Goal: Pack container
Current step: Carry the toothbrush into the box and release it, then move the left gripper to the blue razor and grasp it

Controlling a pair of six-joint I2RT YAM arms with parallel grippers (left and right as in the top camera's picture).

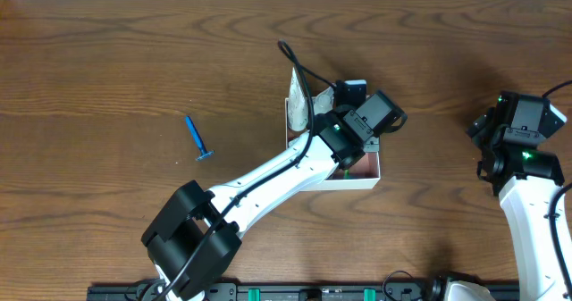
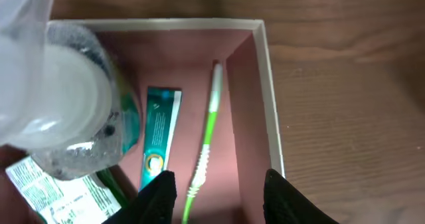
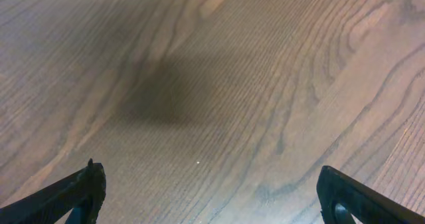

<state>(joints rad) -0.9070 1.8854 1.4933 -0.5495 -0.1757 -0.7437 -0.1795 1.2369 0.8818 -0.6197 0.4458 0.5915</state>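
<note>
The wooden worktop carries everything; on it the container, a shallow box with white walls and a pink-brown inside, sits right of centre, mostly hidden from above by the left arm that reaches over it.

The right claw hangs wide apart over bare wood, well away from the box, gripping nothing; the left claw hangs over the box near one wall, its fingers parted at a middling width with nothing between them.

Inside the box a clear plastic bottle, seemingly in a bag, fills one side and leans up past the rim; beside it lies a teal toothpaste tube, then a green and white toothbrush along the wall; a printed packet shows in the near corner. A blue razor lies on the worktop well to the left of the box, so the packing looks unfinished.

The risks as I judge them: the loose bag could snag on the wrist; the light cardboard could slide if a finger brushes the wall; the thin, flat razor may slip from a grasp.
</note>
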